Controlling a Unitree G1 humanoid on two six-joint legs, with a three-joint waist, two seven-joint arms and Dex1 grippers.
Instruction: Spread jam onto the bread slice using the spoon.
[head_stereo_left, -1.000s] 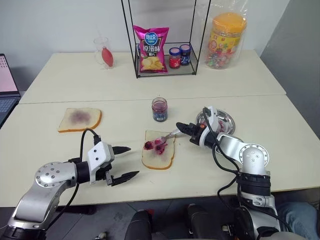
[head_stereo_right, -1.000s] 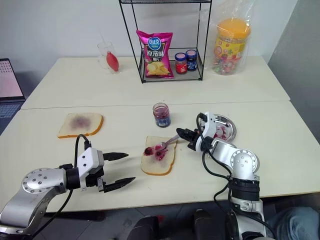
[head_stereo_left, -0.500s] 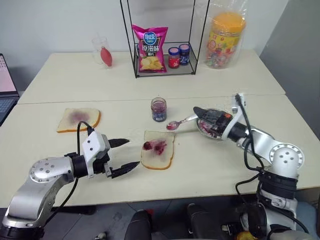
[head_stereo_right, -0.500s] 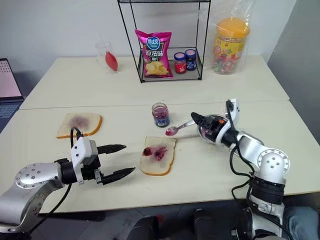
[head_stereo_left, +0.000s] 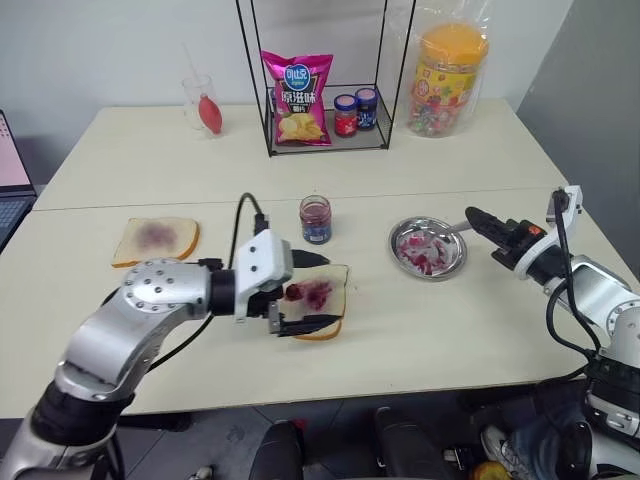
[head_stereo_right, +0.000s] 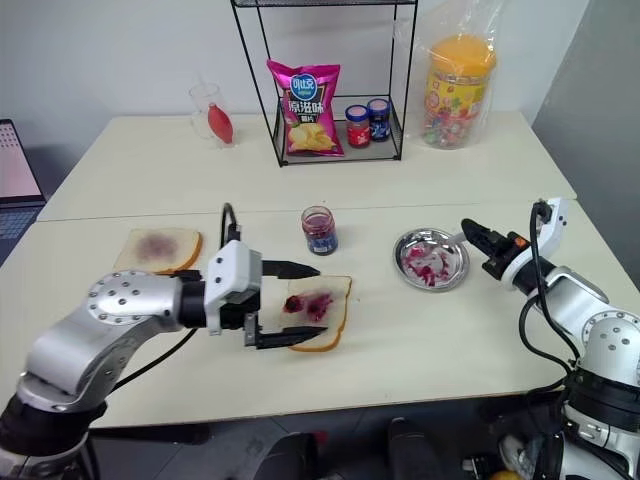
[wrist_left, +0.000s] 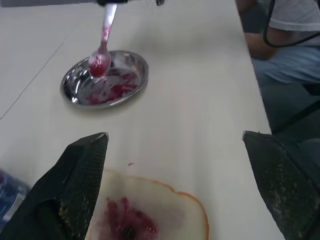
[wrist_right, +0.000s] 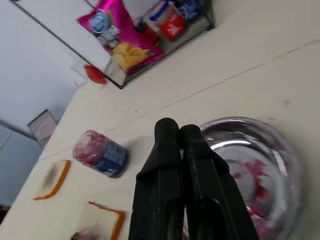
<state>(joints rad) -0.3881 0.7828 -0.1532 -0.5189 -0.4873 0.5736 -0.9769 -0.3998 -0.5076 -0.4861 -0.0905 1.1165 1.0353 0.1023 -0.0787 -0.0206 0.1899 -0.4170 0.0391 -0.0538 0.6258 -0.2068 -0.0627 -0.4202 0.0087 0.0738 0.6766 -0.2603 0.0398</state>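
The right gripper's (wrist_right: 177, 131) jaws are pressed together over the jam-smeared steel dish (wrist_right: 280, 150), jam jar (wrist_right: 99, 154) beyond.

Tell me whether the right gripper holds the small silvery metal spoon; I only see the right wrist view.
Observer: Yes. The right gripper is shut on the small silvery metal spoon, whose smeared bowl hangs over the round steel dish.
Operator: Where's the left gripper?
Observer: The left gripper is open, its fingers spanning the pale square bread slice.
Operator: Jam spread yet?
Observer: No, the dark purple-red jam sits in lumps mid-slice.
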